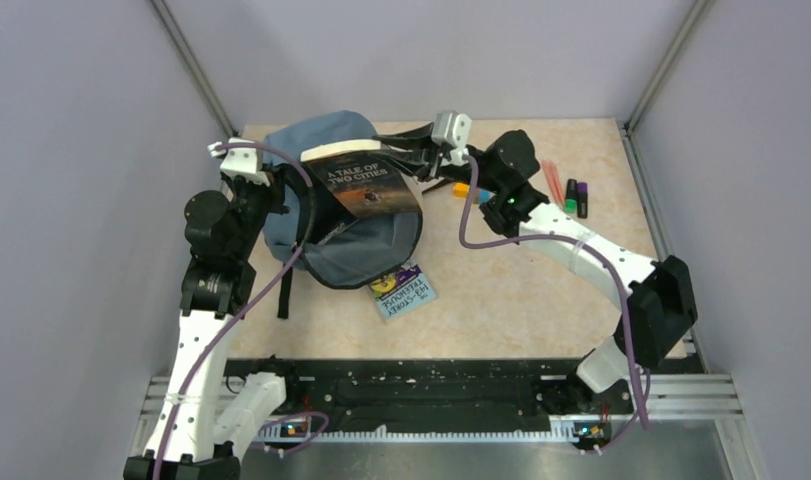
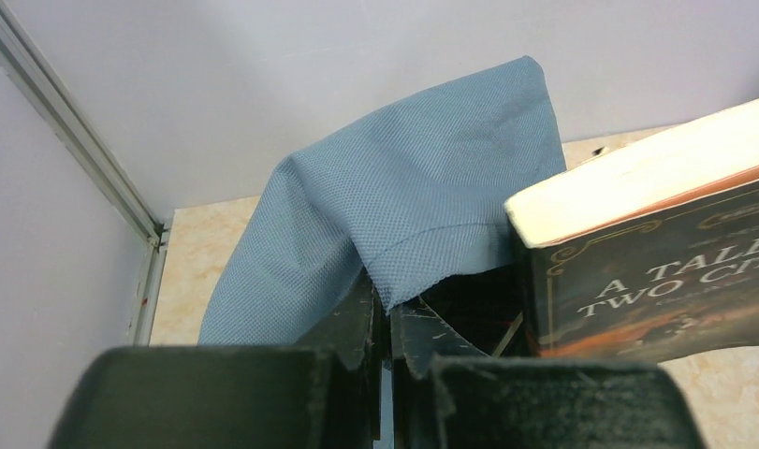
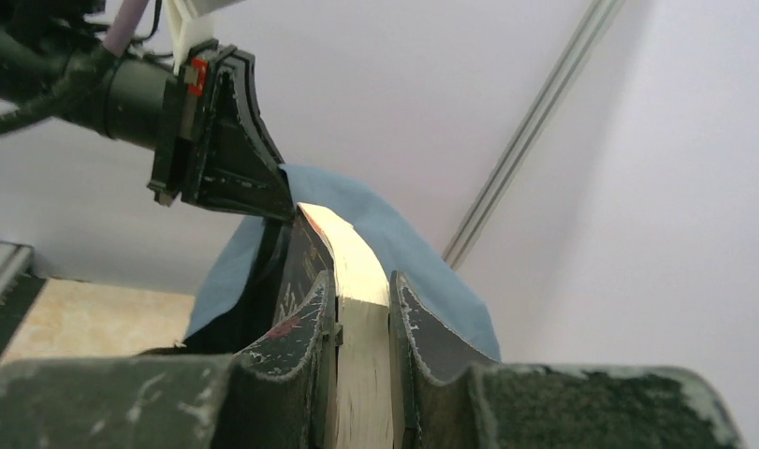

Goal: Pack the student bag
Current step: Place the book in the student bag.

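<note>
The student bag lay on the worktop in the upper left-centre of the overhead view, with its mouth facing the lower right of the frame. The left tool was pressed together on a fold of the bag's blue rim fabric and lifted it like a flap. The right tool pinched a thick paperback across its page block and held it tilted over the opening, one corner low at the mouth. The step in hand appeared to be feeding this paperback into the bag. To do it well, the left tool would likely have needed to hold the rim high and taut so the mouth gaped, since slack cloth could catch the leading corner. The right tool should probably have led with the lower corner and slid the paperback along its own length, not pressed it down flat. Letting go would have been safest only once most of the cover was under the raised flap. A smaller book lay just below the bag, and highlighters sat well apart at the upper right, apparently yet to be packed.
</note>
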